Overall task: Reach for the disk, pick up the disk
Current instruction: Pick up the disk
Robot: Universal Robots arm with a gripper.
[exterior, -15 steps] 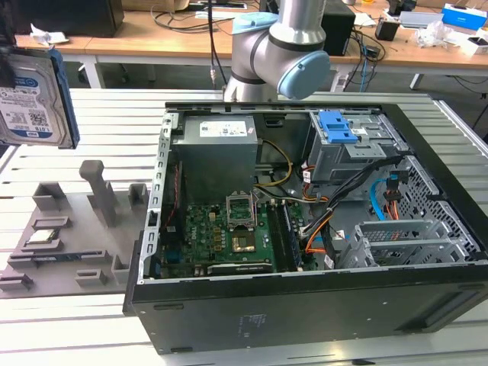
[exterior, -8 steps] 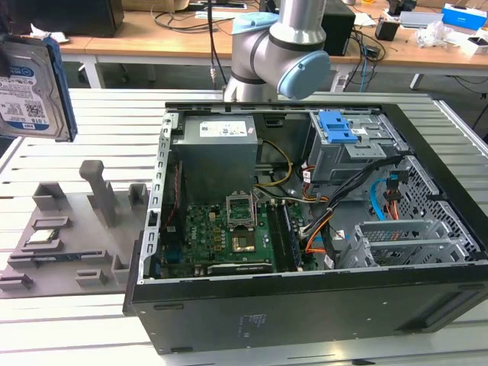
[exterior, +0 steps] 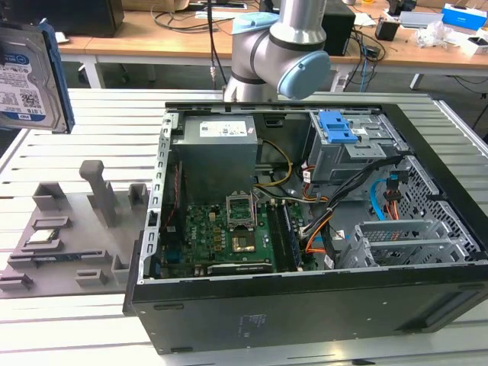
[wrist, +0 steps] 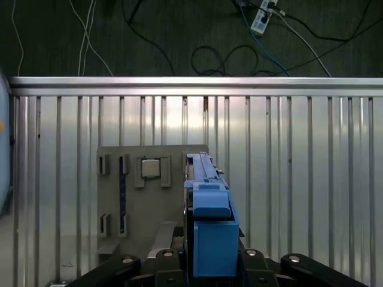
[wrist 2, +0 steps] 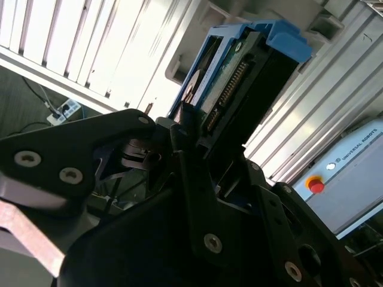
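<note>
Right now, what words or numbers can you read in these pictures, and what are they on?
Disk held in the hand: white-and-blue label with print and barcodes, too blurred to read.
Power supply in the computer case: white sticker, too small to read.
Grey box with a red button: a maker's name in small letters, not quoted.
Nothing else has print I can make out.

You are in robotics lab. Signs: grey-and-blue jointed robot arm (exterior: 278, 46), open black desktop computer case (exterior: 305, 305) on ribbed silver aluminium table (exterior: 99, 130), long wooden desks (exterior: 137, 42) with loose cables behind, white power strip (wrist: 261, 18) on dark floor, round red push button (wrist 2: 315, 186).
</note>
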